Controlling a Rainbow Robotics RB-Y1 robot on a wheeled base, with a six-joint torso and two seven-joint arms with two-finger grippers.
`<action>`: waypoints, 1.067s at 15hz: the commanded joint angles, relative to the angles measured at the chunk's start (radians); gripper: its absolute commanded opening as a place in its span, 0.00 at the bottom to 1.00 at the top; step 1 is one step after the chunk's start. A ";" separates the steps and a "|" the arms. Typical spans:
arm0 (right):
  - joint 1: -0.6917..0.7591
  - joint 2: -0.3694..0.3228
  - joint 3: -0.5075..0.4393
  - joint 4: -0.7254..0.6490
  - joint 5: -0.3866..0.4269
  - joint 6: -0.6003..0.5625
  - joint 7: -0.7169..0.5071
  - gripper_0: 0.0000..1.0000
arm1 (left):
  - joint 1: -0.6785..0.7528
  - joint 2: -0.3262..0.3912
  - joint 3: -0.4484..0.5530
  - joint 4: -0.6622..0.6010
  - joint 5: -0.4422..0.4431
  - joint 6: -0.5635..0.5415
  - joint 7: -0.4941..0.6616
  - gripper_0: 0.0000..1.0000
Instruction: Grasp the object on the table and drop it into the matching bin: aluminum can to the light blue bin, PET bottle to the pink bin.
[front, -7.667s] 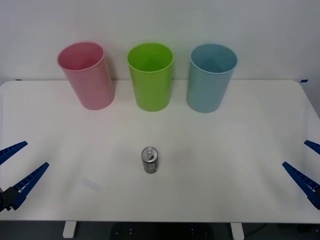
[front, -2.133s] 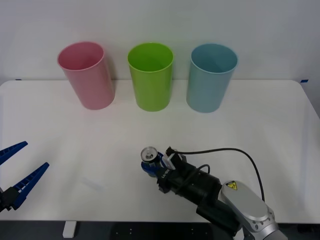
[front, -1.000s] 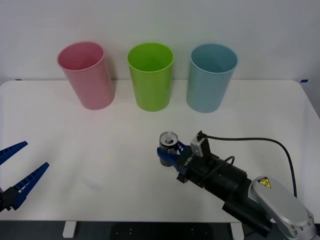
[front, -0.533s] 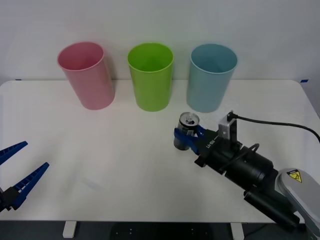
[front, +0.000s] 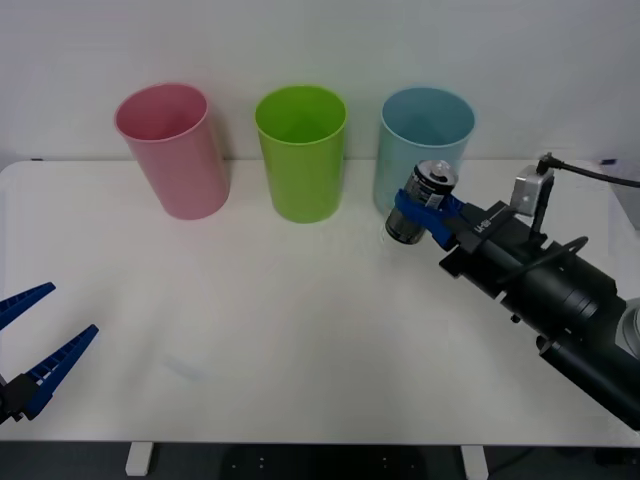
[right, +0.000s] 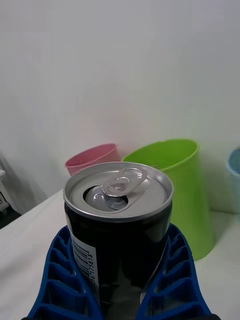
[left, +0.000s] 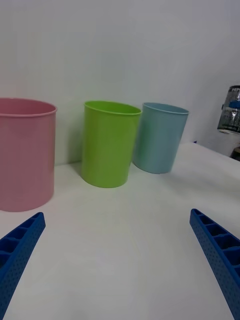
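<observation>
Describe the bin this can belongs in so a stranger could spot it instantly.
Three tall bins stand along the far edge of the white table. The light blue bin is at the robot's right end, beside the lime green bin, the only blue one.

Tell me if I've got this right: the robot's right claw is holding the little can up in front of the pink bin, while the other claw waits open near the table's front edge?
Not quite. The right gripper holds the aluminum can in front of the light blue bin, not the pink bin, as the front view shows. The rest is right: the left gripper waits open near the table's front edge.
</observation>
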 joint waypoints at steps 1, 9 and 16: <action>-0.057 -0.042 -0.050 0.000 0.019 -0.006 -0.082 0.00 | 0.000 0.000 0.000 0.000 0.000 0.000 0.000 1.00; -0.307 -0.082 -0.097 0.216 0.039 -0.045 -0.115 0.00 | 0.000 0.000 0.000 0.000 0.000 0.000 0.000 1.00; -0.524 -0.038 -0.116 0.474 0.125 -0.042 -0.097 0.00 | 0.000 0.000 0.000 0.000 0.000 0.000 0.000 1.00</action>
